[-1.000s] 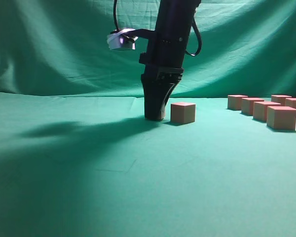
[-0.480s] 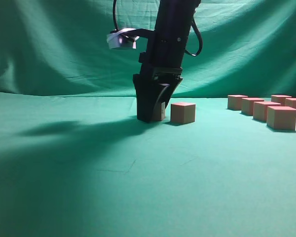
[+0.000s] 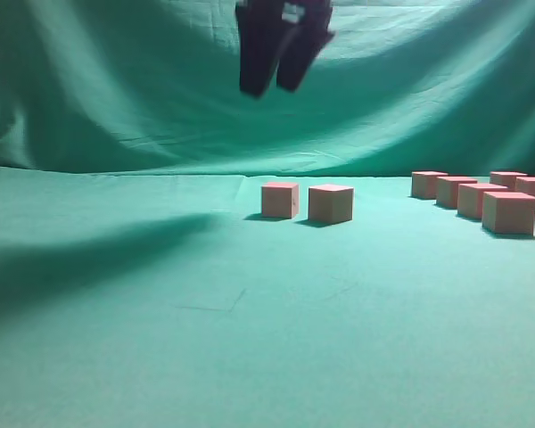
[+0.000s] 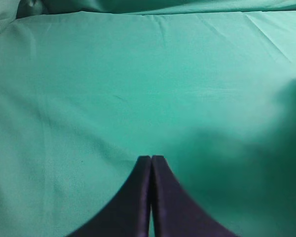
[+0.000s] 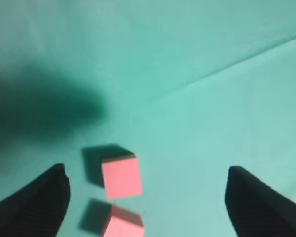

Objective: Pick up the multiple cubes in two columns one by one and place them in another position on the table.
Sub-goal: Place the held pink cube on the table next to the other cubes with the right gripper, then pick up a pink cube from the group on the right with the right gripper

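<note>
Two reddish-pink cubes (image 3: 279, 200) (image 3: 331, 203) stand side by side on the green table (image 3: 250, 339) at mid-distance. Several more cubes (image 3: 481, 200) stand in two columns at the far right. My right gripper (image 3: 269, 87) hangs open and empty high above the left cube of the pair. In the right wrist view the pair of cubes (image 5: 121, 177) (image 5: 122, 224) lies far below between the spread jaws (image 5: 147, 173). My left gripper (image 4: 151, 159) is shut and empty over bare cloth; it does not show in the exterior view.
The same green cloth (image 3: 116, 98) hangs as a backdrop behind the table. A broad shadow (image 3: 80, 259) of the arm lies across the left of the table.
The right gripper opened, let go of the left cube beside the other one, and rose quickly straight up to the top of the exterior view. The cubes have stayed put.
</note>
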Controlling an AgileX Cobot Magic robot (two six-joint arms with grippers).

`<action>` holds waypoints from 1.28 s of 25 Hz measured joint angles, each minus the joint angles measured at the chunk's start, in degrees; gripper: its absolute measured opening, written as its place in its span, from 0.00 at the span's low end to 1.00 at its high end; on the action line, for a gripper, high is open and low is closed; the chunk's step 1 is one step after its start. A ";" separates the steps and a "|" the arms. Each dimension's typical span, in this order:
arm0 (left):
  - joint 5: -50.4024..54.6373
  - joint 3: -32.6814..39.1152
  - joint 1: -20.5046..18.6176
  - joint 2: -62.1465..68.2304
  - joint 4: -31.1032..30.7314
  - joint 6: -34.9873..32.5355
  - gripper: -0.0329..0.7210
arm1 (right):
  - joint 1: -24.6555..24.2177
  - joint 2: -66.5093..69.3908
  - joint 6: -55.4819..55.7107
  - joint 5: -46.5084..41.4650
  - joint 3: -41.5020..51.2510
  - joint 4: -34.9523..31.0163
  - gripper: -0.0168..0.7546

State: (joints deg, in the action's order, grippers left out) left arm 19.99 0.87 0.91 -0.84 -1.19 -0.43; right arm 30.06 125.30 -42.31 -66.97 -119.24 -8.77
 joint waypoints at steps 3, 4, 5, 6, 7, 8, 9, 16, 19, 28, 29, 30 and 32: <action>0.00 0.00 0.00 0.00 0.00 0.00 0.04 | 0.00 -4.29 0.40 -3.21 -0.24 0.00 0.74; 0.00 0.00 0.00 0.00 0.00 0.00 0.04 | 0.00 -5.81 0.73 -3.64 -0.24 0.00 0.75; 0.00 0.00 0.00 0.00 0.00 0.00 0.04 | 0.00 -7.34 1.60 -4.02 -0.24 0.00 0.75; 0.00 0.00 0.00 0.00 0.00 0.00 0.04 | 0.00 -8.85 3.15 -4.16 -0.24 0.00 0.75; 0.00 0.00 0.00 0.00 0.00 0.00 0.04 | 0.00 -10.12 5.50 -4.29 -0.24 0.00 0.75; 0.00 0.00 0.00 0.00 0.00 0.00 0.04 | 0.00 -11.67 8.21 -4.38 -0.24 0.15 0.75; 0.00 0.00 0.00 0.00 0.00 0.00 0.04 | 0.00 -13.16 12.02 -4.60 -0.24 0.60 0.75; 0.00 0.00 0.00 0.00 0.00 0.00 0.04 | -0.61 -22.84 36.78 -5.04 1.34 13.59 0.75; 0.00 0.00 0.00 0.00 0.00 0.00 0.04 | -0.75 -29.02 44.47 -5.04 7.56 19.28 0.75; 0.00 0.00 0.00 0.00 0.00 0.00 0.04 | -8.70 -38.94 52.56 -4.90 37.22 19.98 0.75; 0.00 0.00 0.00 0.00 0.00 0.00 0.04 | -9.69 -38.94 53.32 -4.77 39.74 19.31 0.75; 0.00 0.00 0.00 0.00 0.00 0.00 0.04 | -10.33 -38.94 53.91 -4.50 42.57 18.42 0.75; 0.00 0.00 0.00 0.00 0.00 0.00 0.04 | -11.21 -38.94 54.65 -1.06 47.35 16.64 0.75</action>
State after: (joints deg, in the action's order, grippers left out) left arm 19.99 0.87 0.91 -0.84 -1.19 -0.43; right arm 18.85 86.37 12.33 -68.03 -71.88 7.87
